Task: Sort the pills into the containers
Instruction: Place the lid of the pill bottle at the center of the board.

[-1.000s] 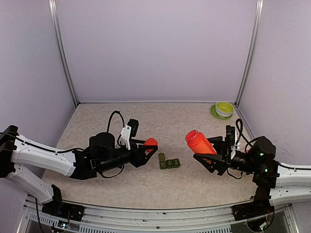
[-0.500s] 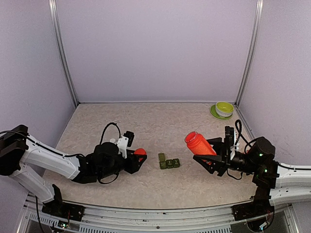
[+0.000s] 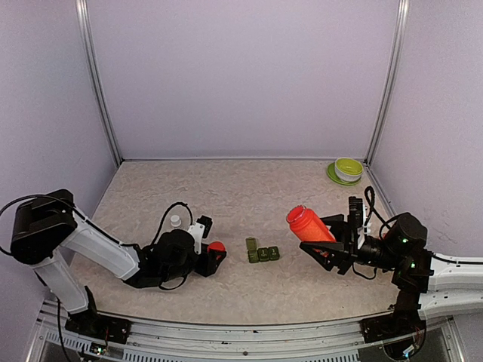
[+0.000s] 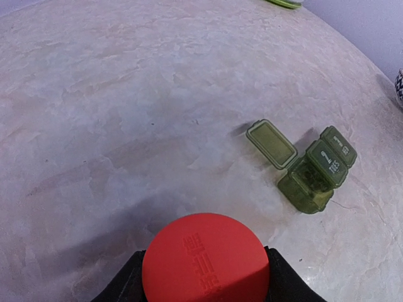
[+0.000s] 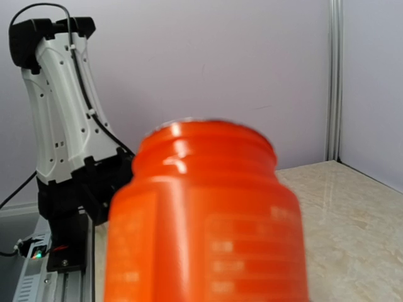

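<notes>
Three dark-green containers (image 3: 262, 253), joined in one strip, sit near the middle of the desk (image 3: 226, 188). Left of the strip, the left tool (image 3: 213, 255) hangs low over the desk, clenched around a red cap (image 3: 216, 246). Right of the strip and raised above it, the right tool (image 3: 326, 243) grasps an uncapped red-orange bottle (image 3: 308, 223), tipped so its mouth leans toward the strip. We see no pills.

We judge the step to be parking the cap, then pouring. To do it well, we would set the cap down well apart from the strip so nothing nudges it. We would then bring the bottle mouth directly over the open box and tilt slowly.

The strip's long axis runs side to side, from one tool toward the other. The box nearest the left tool has its lid (image 4: 271, 143) flipped flat on the strip's far side; the other two look shut.
</notes>
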